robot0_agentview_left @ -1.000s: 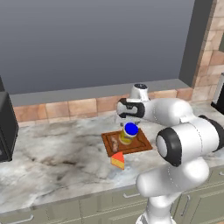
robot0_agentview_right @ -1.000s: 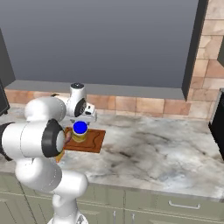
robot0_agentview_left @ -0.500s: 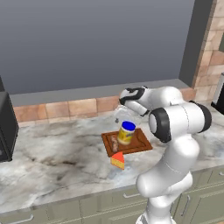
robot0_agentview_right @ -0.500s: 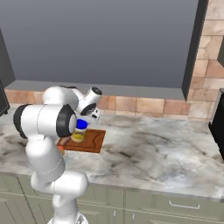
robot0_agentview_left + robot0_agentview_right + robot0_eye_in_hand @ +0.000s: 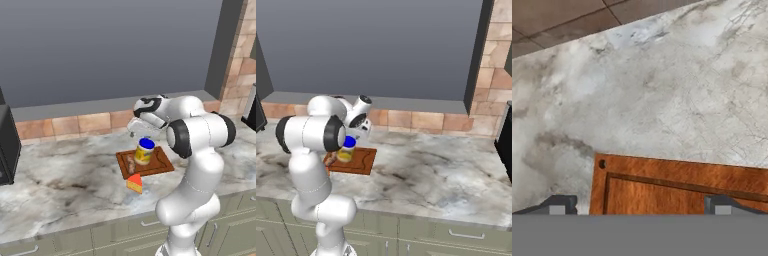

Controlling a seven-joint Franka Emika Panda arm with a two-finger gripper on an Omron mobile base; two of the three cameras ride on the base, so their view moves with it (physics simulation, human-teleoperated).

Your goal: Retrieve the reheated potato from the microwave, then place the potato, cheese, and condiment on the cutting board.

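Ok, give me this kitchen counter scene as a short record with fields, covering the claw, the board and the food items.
claw: open, empty, above the board's back edge
cutting board: flat on the marble counter
condiment: upright on the board, blue lid on
potato: on the board, left of the jar
cheese: on the counter, at the board's front edge

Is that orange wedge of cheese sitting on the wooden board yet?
No, the cheese lies on the marble counter just off the front edge of the cutting board, which carries the condiment and the potato.
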